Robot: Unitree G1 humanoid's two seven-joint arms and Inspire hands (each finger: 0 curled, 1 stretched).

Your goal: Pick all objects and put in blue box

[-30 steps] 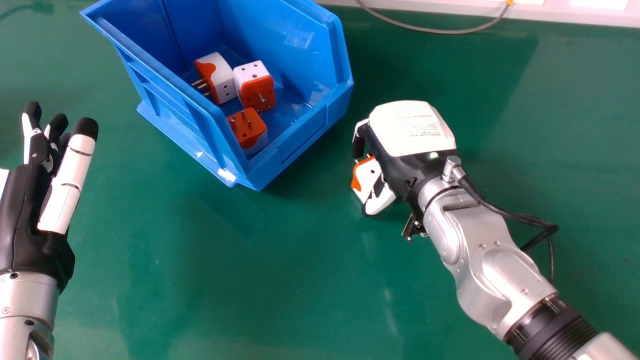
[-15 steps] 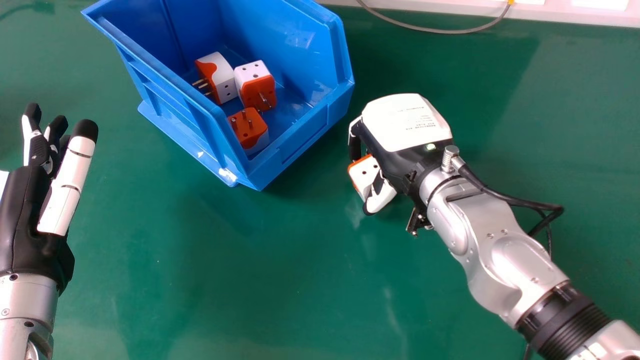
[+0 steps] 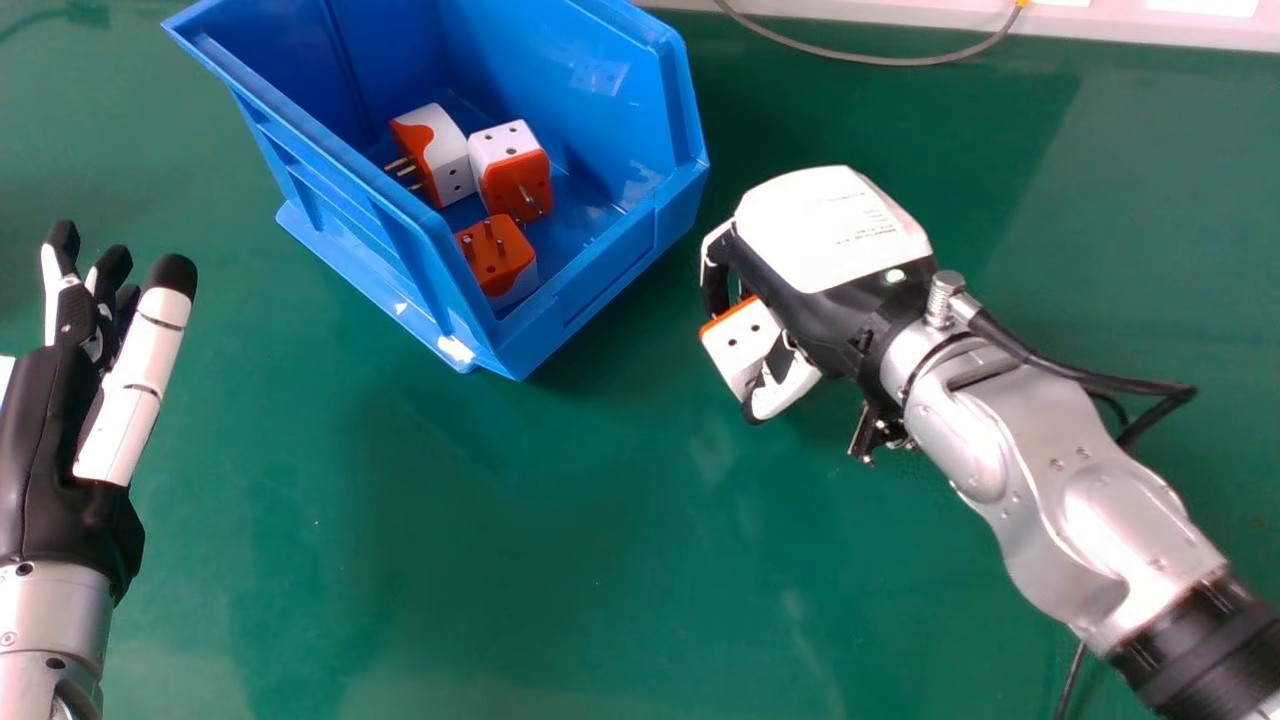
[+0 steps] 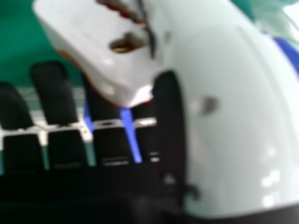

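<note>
Item one: right robot hand [image 3: 830, 245], is holding a white-and-orange plug adapter [image 3: 738, 345] between curled fingers and thumb, well to the right of the blue box's near corner and outside it. The adapter's white, holed face is facing the head camera, its orange edge lying toward the far side; in the right hand view, the white-backed thumb is pressing beside it.

Item two: blue box [image 3: 600, 275], is standing on the green tabletop [image 3: 480, 560] and containing three white-and-orange adapters: one [image 3: 448, 165] is pointing its prongs left, a second [image 3: 510, 178] is resting just beside it, white holed face up, a third [image 3: 493, 256] is showing its orange prong face upward, nearest the near corner.

Item three: left robot hand [image 3: 60, 450], is waiting at the left, fingers extended, holding nothing.

Item four: grey cable [image 3: 870, 60], is curving along the far edge.
</note>
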